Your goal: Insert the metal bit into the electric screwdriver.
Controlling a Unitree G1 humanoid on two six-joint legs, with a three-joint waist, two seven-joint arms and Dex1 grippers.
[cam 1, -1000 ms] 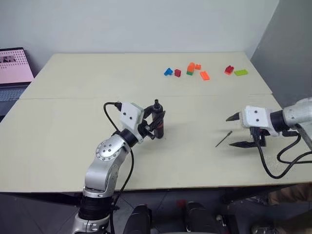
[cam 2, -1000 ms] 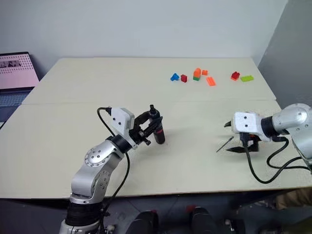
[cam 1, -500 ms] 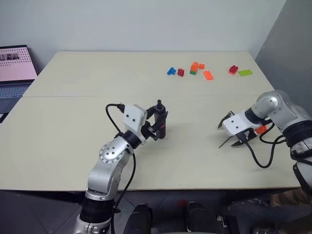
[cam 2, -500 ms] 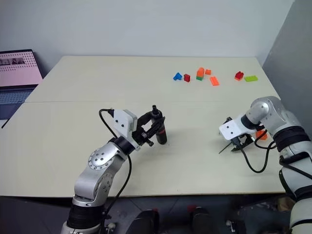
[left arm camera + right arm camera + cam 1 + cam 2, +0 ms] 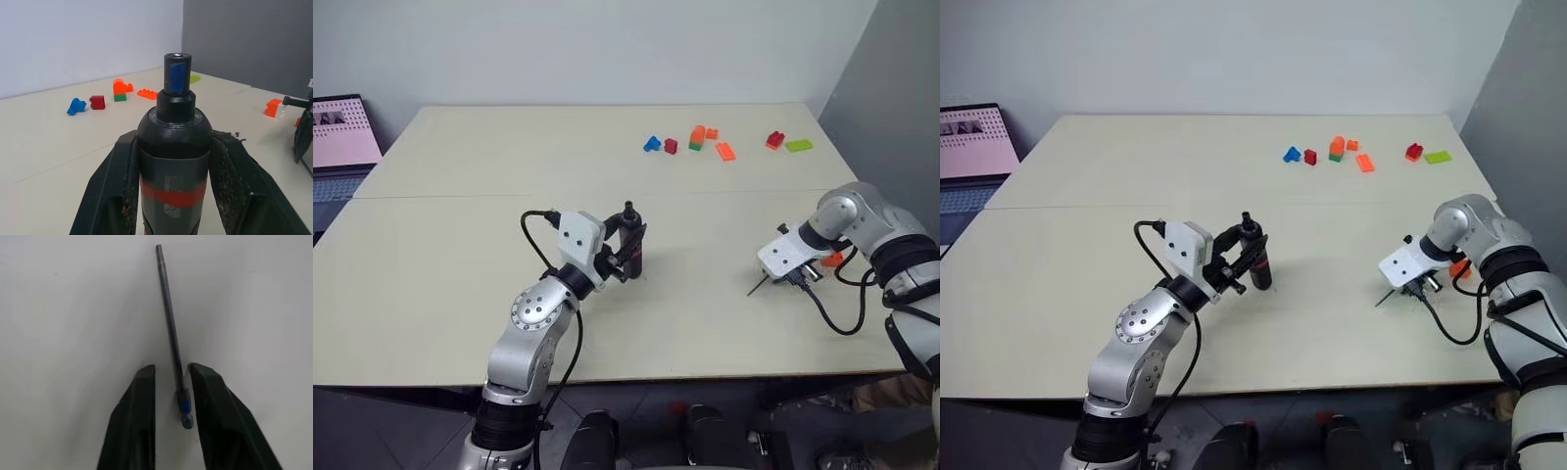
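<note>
The electric screwdriver (image 5: 633,247), black with a red band, stands upright in my left gripper (image 5: 625,252), which is shut on its body (image 5: 174,147); its socket end points up. The metal bit (image 5: 756,286) lies flat on the table at the right. My right gripper (image 5: 775,278) points down over it. In the right wrist view the bit (image 5: 170,318) runs away from the gripper (image 5: 171,368), and its blue-marked end lies between the two fingertips. The fingers stand narrowly apart, the bit close against one finger (image 5: 208,382) with a gap to the other.
Several coloured toy bricks (image 5: 697,140) lie at the table's far right. A small orange brick (image 5: 832,259) sits by my right wrist, and a black cable (image 5: 839,315) loops near the front right edge. A laptop (image 5: 340,132) stands off the table's left.
My right gripper has swung in and tipped downward over the bit, and its fingers have narrowed from wide open to a small gap. The left gripper and screwdriver have kept still.
</note>
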